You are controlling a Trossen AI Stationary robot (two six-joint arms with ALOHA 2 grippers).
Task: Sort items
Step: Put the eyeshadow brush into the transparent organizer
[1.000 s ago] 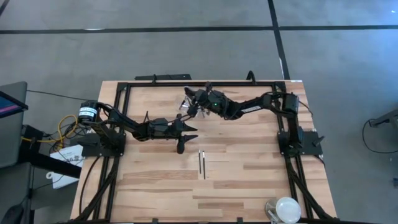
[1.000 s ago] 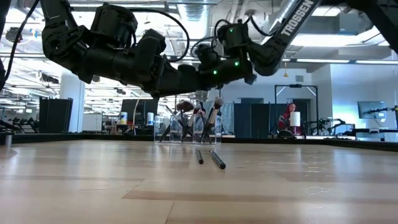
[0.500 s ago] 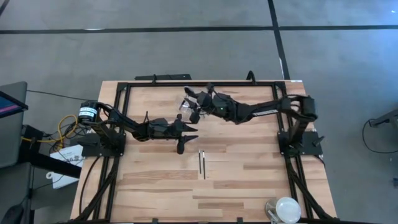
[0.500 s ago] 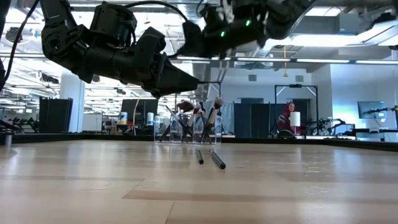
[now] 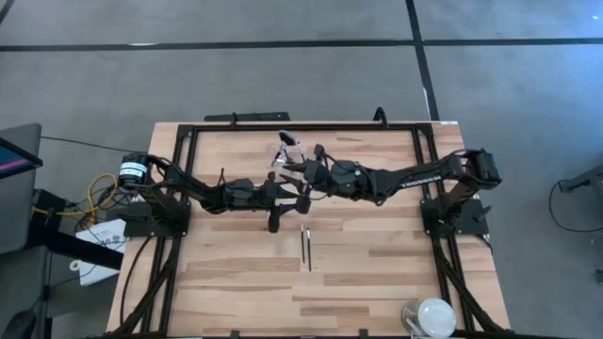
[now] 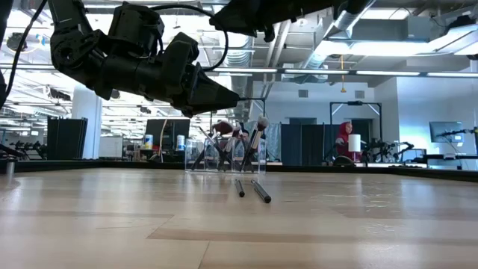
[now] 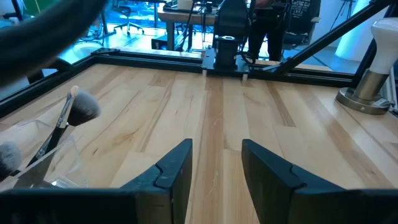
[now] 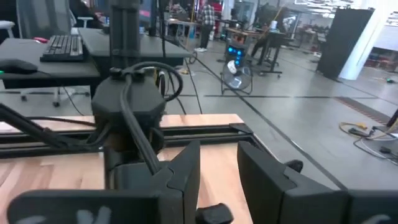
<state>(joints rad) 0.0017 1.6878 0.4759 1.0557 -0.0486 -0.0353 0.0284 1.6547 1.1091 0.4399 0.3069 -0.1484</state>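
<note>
Two brushes point(image 5: 306, 247) flat on the table, perhaps four more in one clear holder point(image 6: 224, 157).

My left gripper point(image 5: 294, 195) hovers mid-table, fingers apart and empty; my right gripper point(image 5: 294, 171) reaches across just behind it, fingers parted.

Right claw point(image 5: 303, 176) pulled back from the clear holder point(image 5: 286, 148), risen higher, now close beside the left claw point(image 5: 283, 195), holder uncovered in the high view
</note>
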